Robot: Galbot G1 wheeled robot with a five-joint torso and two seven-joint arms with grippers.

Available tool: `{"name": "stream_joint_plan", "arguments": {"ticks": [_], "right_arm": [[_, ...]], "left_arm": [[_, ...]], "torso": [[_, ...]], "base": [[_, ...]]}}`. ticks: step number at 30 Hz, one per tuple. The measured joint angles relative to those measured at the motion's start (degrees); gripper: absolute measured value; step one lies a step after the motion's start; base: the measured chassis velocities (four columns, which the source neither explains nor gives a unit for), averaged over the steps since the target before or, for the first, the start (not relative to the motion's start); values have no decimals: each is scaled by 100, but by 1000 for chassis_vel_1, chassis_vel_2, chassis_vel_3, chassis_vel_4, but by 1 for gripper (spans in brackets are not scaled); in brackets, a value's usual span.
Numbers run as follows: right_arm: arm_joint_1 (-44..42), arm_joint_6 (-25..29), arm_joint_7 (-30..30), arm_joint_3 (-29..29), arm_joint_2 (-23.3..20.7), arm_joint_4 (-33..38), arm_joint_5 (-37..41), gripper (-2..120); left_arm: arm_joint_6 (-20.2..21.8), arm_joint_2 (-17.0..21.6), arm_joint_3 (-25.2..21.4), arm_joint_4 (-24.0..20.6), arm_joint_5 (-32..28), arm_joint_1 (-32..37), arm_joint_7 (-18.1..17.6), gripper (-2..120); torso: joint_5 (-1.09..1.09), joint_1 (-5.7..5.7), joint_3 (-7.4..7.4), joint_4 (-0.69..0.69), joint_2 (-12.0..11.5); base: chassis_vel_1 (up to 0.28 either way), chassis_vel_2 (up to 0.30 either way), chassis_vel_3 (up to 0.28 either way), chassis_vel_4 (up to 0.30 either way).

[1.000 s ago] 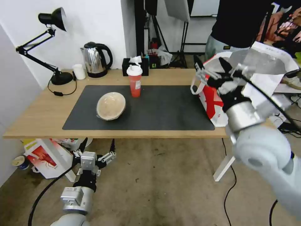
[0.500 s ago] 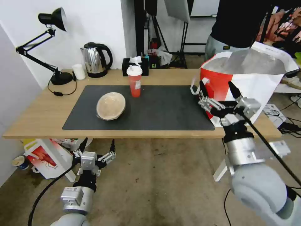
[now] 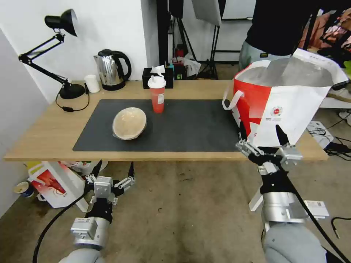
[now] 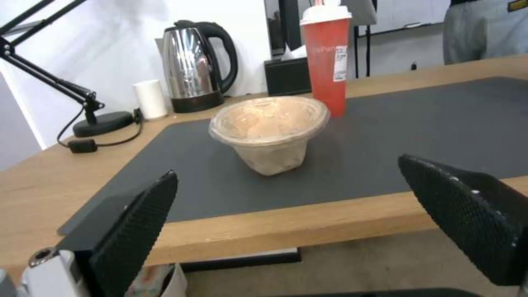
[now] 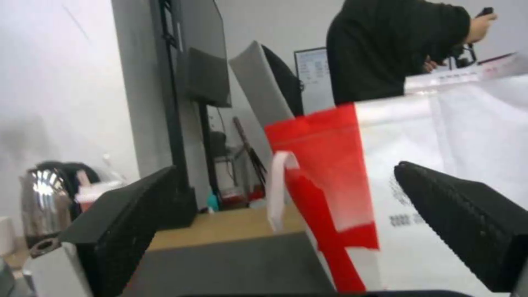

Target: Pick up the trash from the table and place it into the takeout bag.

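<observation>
Ahead of the spread-jawed, empty right gripper [image 3: 261, 142] stands the bag [image 3: 289, 106]; left gripper [image 3: 112, 171], likewise spread, faces the bowl [image 3: 129, 122], likely for reach.

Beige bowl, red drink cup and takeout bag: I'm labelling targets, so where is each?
beige bowl [image 3: 129, 123], head view, inner middle of the bowl.
red drink cup [image 3: 158, 99], head view, red body below the lid.
takeout bag [image 3: 292, 106], head view, white front panel.

Right pincer [image 3: 264, 136] open, empty, at near desk [image 3: 51, 131] edge before takeout bag [image 3: 292, 106]; left pincer [image 3: 113, 171] open, low, in front of desk; beige bowl [image 3: 129, 123] and red cup [image 3: 157, 94] on mat [image 3: 190, 128]
</observation>
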Motion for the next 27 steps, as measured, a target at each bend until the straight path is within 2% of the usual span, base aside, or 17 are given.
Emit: {"name": "stream_joint_plan", "arguments": {"ticks": [13, 27], "right_arm": [[-527, 105, 371, -147, 155, -340, -392, 100], [-873, 316, 340, -239, 129, -679, -739, 100]], "left_arm": [[0, 0, 0, 0, 0, 0, 0, 100], [0, 0, 0, 0, 0, 0, 0, 100]], "torso": [[0, 1, 1, 0, 0], [0, 1, 0, 1, 0]], "base": [[0, 0, 0, 0], [0, 0, 0, 0]]}}
